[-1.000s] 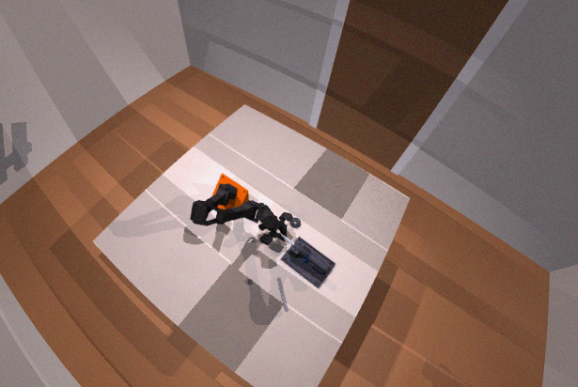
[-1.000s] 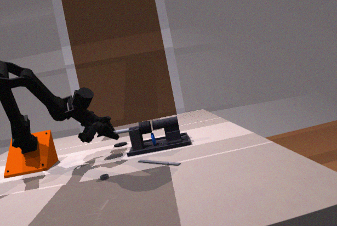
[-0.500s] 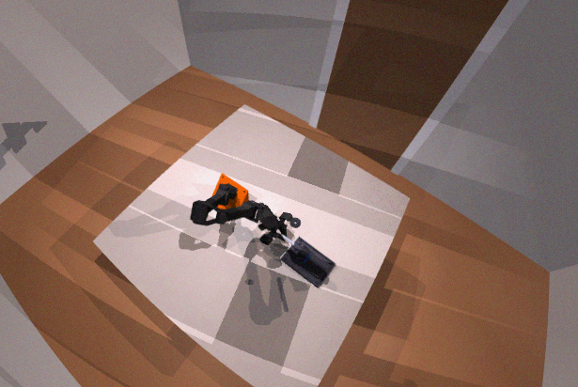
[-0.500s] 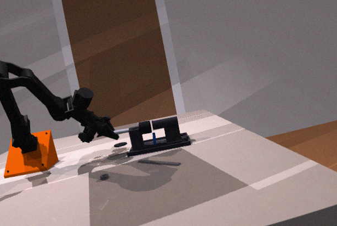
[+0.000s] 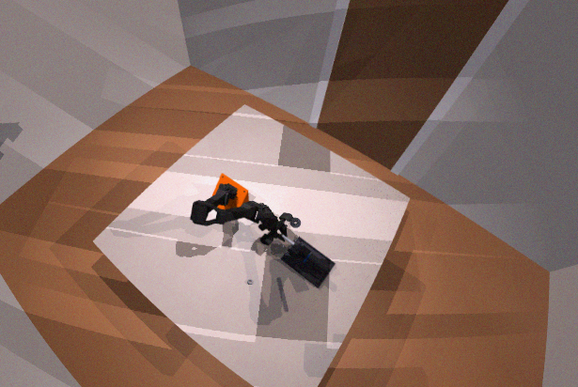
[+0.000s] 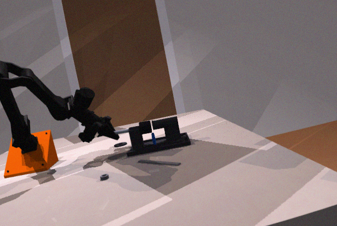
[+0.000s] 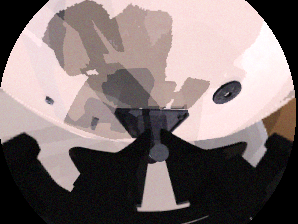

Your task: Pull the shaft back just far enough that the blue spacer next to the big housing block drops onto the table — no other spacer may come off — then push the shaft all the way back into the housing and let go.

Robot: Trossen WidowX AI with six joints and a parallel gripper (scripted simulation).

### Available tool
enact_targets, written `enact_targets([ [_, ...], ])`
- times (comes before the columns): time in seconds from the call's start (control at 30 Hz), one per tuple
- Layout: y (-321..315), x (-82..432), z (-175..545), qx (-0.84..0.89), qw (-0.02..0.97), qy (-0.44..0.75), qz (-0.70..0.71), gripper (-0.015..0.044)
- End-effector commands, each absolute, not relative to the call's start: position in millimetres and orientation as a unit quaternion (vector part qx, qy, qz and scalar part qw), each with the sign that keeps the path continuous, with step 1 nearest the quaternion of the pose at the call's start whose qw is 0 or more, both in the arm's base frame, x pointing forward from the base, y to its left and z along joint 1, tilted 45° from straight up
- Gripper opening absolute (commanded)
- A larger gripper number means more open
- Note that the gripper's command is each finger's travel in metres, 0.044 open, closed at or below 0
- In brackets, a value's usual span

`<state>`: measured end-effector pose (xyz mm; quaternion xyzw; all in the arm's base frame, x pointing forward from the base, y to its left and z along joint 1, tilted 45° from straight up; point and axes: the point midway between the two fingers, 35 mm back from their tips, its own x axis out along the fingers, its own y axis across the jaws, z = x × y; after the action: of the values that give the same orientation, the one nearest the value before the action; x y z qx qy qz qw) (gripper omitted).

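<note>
My gripper (image 5: pixel 282 235) (image 6: pixel 116 134) is shut on the shaft's outer end. The pale grey shaft (image 5: pixel 289 240) (image 6: pixel 124 131) (image 7: pixel 159 152) runs from the fingers into the near support of the dark fixture (image 5: pixel 320 270) (image 6: pixel 163 147). The blue spacer (image 6: pixel 153 139) is off the shaft line, upright and low, its lower edge at the fixture's base between the supports. Black spacers (image 6: pixel 144 127) remain up in line with the shaft beside the near support; their exact number is unclear. A narrow gap separates them from the big housing block (image 6: pixel 172 127). The shaft's inner end is hidden.
A dark washer (image 5: pixel 295 223) (image 6: pixel 120 144) (image 7: pixel 227 92) lies beside the gripper. A thin grey bar (image 5: pixel 282 294) (image 6: pixel 159 162) lies in front of the fixture, and a small ring (image 5: pixel 250 282) (image 6: pixel 104 176) lies farther off. The arm stands on an orange mount (image 6: pixel 52 153).
</note>
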<state>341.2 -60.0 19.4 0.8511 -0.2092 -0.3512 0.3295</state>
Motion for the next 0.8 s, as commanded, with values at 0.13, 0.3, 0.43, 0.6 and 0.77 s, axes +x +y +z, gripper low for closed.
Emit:
enact_targets([
  [0.13, -59.7, 347.7, 21.6, 0.853, 0.327, -0.210, -0.348, 0.0000],
  [0.3, -59.8, 349.7, 21.9, 0.853, 0.327, -0.210, -0.348, 0.0000],
  [0.43, -59.9, 351.2, 22.1, 0.853, 0.327, -0.210, -0.348, 0.0000],
  [0.6, -60.1, 353.2, 22.4, 0.853, 0.327, -0.210, -0.348, 0.0000],
  [0.77, -60.4, 355.1, 22.5, 0.853, 0.327, -0.210, -0.348, 0.0000],
])
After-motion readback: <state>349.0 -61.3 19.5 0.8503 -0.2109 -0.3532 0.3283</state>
